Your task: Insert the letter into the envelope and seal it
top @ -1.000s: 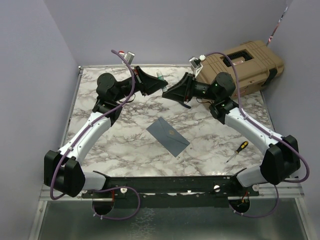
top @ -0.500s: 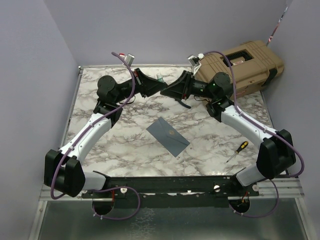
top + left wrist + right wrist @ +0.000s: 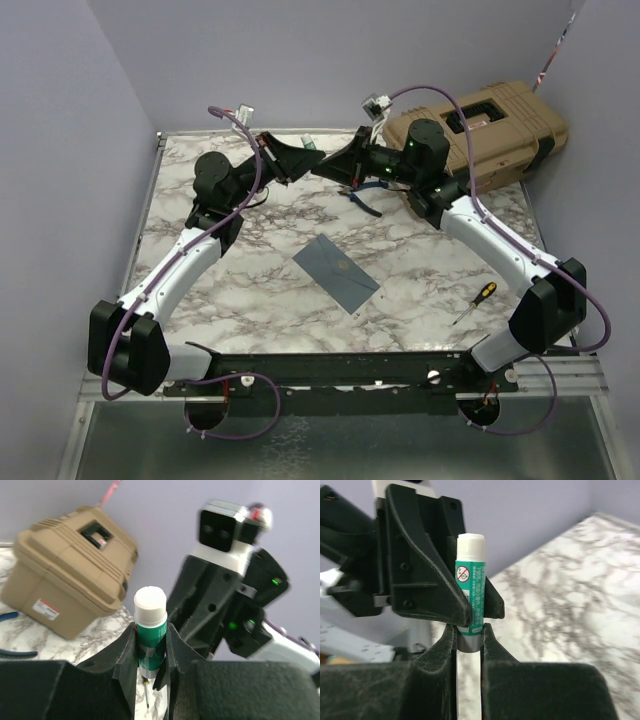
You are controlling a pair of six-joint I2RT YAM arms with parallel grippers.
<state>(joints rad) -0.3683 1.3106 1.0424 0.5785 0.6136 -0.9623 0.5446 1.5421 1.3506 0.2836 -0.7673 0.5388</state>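
Desk (image 3: pixel 200 290): marbled, tan case (image 3: pixel 500 125) at far right.
Envelope (image 3: pixel 335 270): flat, mid-desk, well apart from both arms.
Left tool (image 3: pixel 150 641): clamping glue stick (image 3: pixel 150 602) mid-body.
Right tool (image 3: pixel 468 641): pinching its grey end (same stick!).

Glue stick (image 3: pixel 470 580): lower barrel hidden between fingers (image 3: pixel 127 652) of left gripper (image 3: pixel 151 628), grey base half swallowed between fingers (image 3: pixel 442 647) of right gripper (image 3: pixel 468 630); label print above the fingertips too small to read.
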